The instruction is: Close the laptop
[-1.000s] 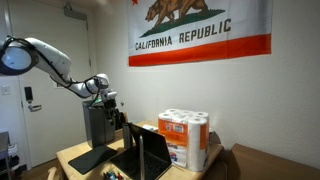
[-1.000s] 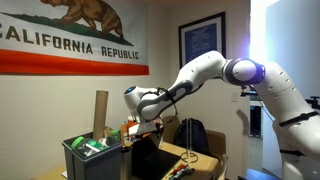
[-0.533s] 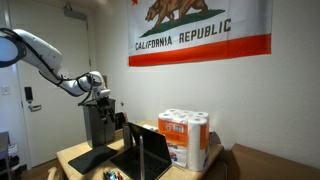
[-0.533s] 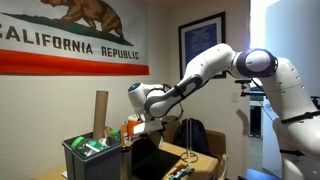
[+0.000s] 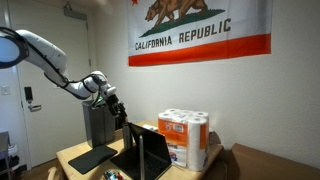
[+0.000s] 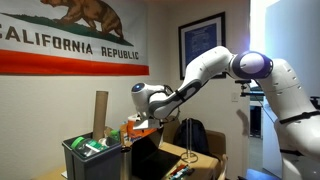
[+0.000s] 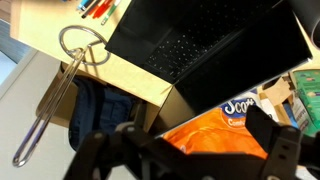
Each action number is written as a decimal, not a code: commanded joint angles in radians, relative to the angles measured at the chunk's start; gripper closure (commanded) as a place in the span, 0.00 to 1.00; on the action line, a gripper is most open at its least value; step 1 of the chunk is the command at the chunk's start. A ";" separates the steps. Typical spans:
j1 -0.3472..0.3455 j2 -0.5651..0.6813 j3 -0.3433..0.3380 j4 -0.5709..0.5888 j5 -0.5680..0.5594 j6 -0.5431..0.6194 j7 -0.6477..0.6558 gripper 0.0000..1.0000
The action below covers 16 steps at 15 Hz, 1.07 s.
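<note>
The thin black laptop [image 5: 146,153] stands open on the table, its screen panel upright next to the paper-roll pack [image 5: 185,137]. It also shows in an exterior view [image 6: 147,160]. In the wrist view its keyboard base [image 7: 185,48] lies below the camera. My gripper [image 5: 117,107] hangs just above and beside the top edge of the screen, also seen in an exterior view [image 6: 139,124]. In the wrist view the gripper [image 7: 185,150] is open and empty, with the orange roll pack [image 7: 215,135] showing between its fingers.
A tall dark grey boxy container [image 5: 97,125] stands behind the gripper, with a flat dark mat [image 5: 91,157] in front of it. A bin with items and a cardboard tube [image 6: 100,115] stands nearby. A metal wire loop tool [image 7: 68,62] and markers [image 7: 98,8] lie on the beige table [image 7: 125,75].
The gripper has moved up and toward the laptop's screen edge. The laptop has not moved.
</note>
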 commanded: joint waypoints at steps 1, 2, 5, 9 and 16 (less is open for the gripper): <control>-0.016 0.084 -0.010 0.078 -0.093 0.072 0.035 0.00; -0.017 0.109 -0.014 0.103 -0.117 0.088 0.033 0.00; -0.015 0.175 -0.023 0.169 -0.163 0.112 0.025 0.00; -0.010 0.240 -0.024 0.234 -0.171 0.099 0.005 0.00; -0.014 0.253 -0.006 0.214 -0.122 0.073 -0.055 0.00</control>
